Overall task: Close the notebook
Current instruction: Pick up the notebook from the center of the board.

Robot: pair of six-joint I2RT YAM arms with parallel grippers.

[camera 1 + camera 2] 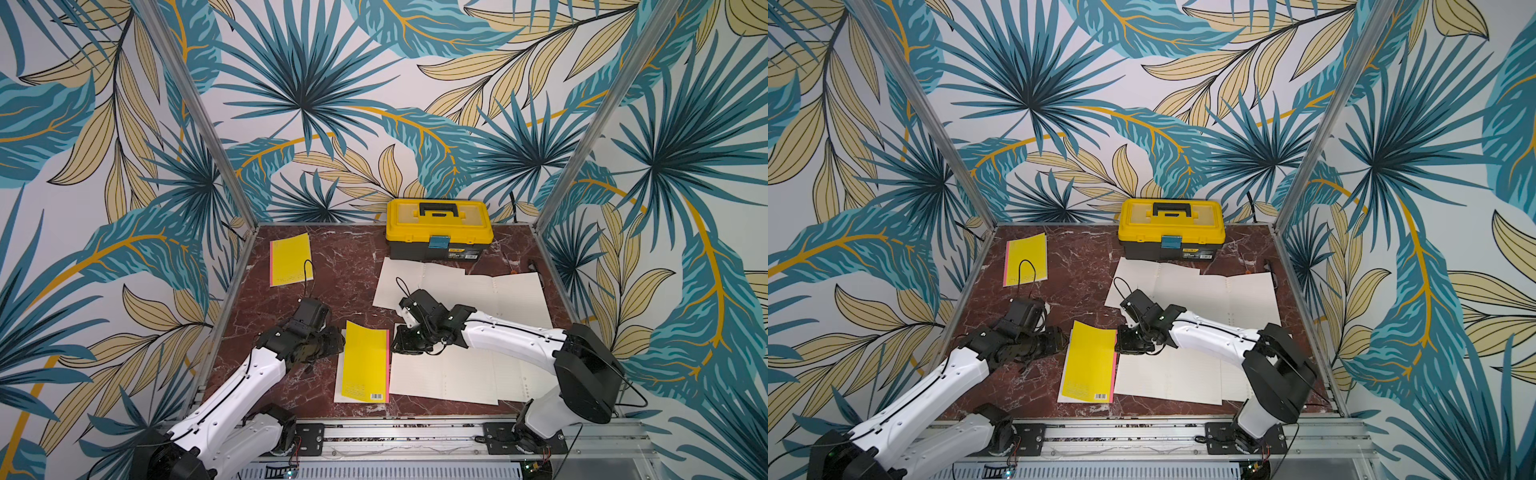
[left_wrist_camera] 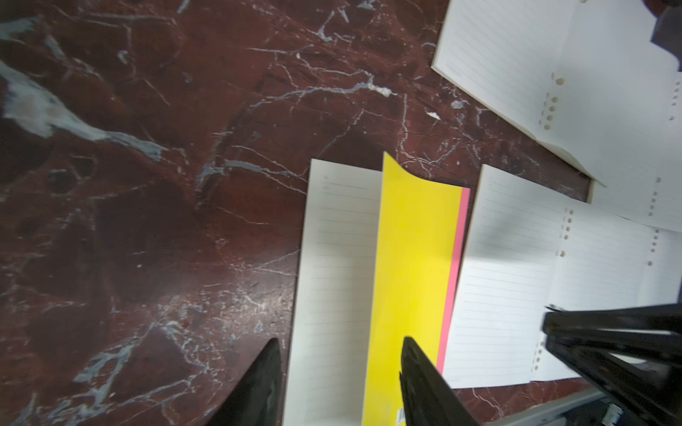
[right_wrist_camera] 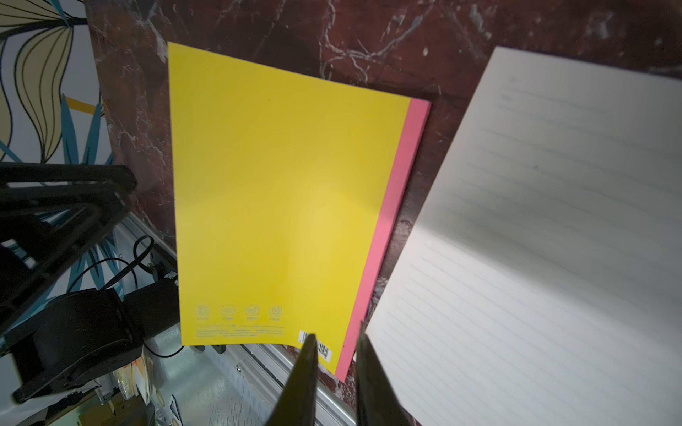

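Yellow-and-black plastic toolbox (image 1: 439,228) far beyond the fingers (image 3: 306,369), loose white lined paper sheets (image 1: 511,299) nearer, on red marble table (image 1: 332,266)

The left arm (image 1: 253,370) and right arm (image 1: 511,336) had white shells, black joints, thin black cables and small screws.

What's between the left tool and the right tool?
The yellow notebook, cover not yet flat, between left tool and right tool; shows in both top views.
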